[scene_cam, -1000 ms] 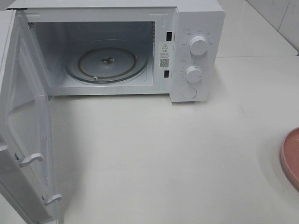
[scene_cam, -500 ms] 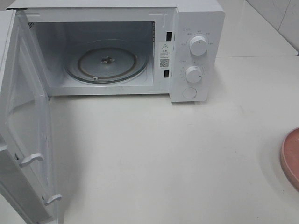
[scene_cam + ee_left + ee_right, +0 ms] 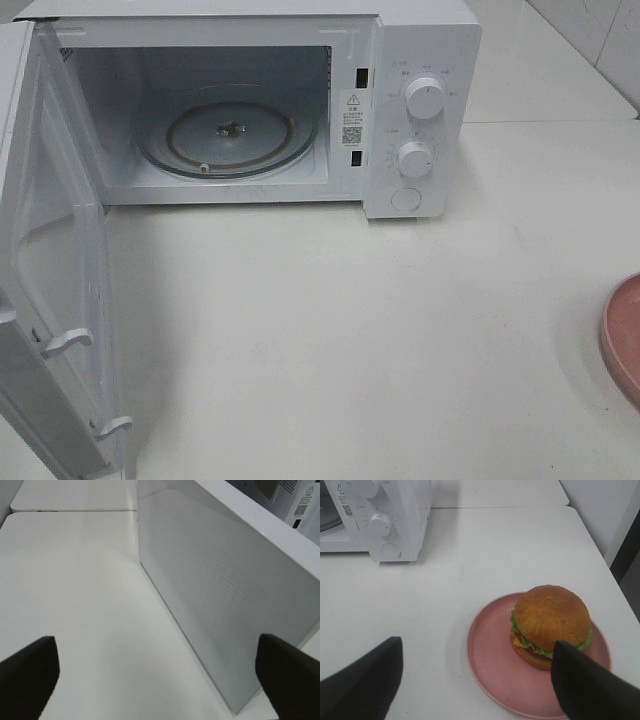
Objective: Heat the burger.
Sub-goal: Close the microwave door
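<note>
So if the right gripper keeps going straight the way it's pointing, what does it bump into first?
Probably the round pink plate holding the golden-bun burger. The open right gripper aims down at the plate's bare part beside the burger; depth is unclear, so one finger might brush the bun.

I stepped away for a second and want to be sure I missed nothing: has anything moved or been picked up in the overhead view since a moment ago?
Nothing visibly changed. The microwave door stands open as before, its glass turntable is bare, and the pink plate sits at the same spot at the table's right edge. No arm has entered the overhead view.
</note>
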`<state>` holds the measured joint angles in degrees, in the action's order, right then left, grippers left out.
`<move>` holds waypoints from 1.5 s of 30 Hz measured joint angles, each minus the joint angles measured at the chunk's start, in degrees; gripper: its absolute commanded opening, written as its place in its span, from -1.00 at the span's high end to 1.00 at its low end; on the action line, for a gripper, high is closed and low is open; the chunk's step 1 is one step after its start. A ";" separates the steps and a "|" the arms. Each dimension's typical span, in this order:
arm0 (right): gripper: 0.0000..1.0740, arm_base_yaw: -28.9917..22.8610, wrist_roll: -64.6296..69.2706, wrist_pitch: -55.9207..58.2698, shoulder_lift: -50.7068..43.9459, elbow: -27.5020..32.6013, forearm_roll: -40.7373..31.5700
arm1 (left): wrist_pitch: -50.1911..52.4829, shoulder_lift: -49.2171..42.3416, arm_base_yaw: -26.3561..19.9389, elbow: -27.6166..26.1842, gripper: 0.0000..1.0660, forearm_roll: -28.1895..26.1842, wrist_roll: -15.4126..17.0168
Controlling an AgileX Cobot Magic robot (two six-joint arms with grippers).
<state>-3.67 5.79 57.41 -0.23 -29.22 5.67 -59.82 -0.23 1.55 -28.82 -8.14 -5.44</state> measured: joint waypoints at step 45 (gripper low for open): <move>-0.42 0.00 0.00 0.00 0.00 0.00 0.00 | 4.98 3.61 0.00 -2.12 0.19 2.92 3.44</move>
<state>-3.67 5.79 57.41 -0.23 -29.22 5.67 -54.83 3.38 1.55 -30.94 -5.21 -2.01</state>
